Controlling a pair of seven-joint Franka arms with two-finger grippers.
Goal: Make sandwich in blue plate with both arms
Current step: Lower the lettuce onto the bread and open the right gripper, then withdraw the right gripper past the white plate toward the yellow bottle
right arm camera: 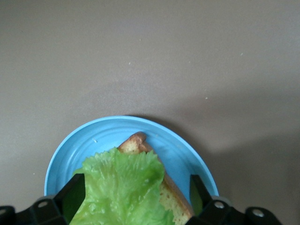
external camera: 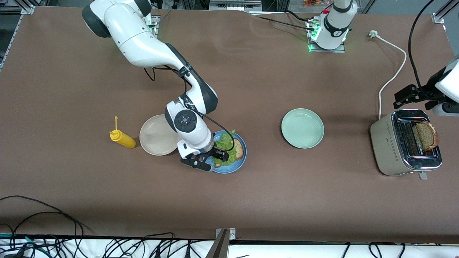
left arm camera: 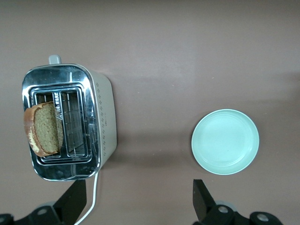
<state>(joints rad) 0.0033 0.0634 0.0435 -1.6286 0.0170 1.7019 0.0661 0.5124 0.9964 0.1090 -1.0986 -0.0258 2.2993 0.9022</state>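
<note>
Over the blue plate: right gripper [external camera: 211, 160], jaws apart, nothing held, one finger either side of the lettuce [right arm camera: 123, 190] in the right wrist view.
Lettuce: crinkled green leaf lying on a bread slice [external camera: 238, 148], covering most of it; brown crust showing at the edge toward the left arm's end.
Blue plate [external camera: 235, 167]: on the table, touching or just beside the beige plate [external camera: 155, 138]; mustard bottle [external camera: 123, 139] beside that, toward the right arm's end.
Left gripper [left arm camera: 136, 199]: jaws apart, empty, hanging over the table between toaster [external camera: 385, 143] and pale green plate [external camera: 302, 128].
Second slice [external camera: 426, 135]: standing upright in a toaster slot, top half proud of it, broad faces in line with the slot's length.
Deciding relation: second slice lies well apart from the sandwich base, at the left arm's end; left arm clearly the nearer, so judged the one to fetch it.
Approach, judged: fingers across the slice's thin dimension, lift straight up.
</note>
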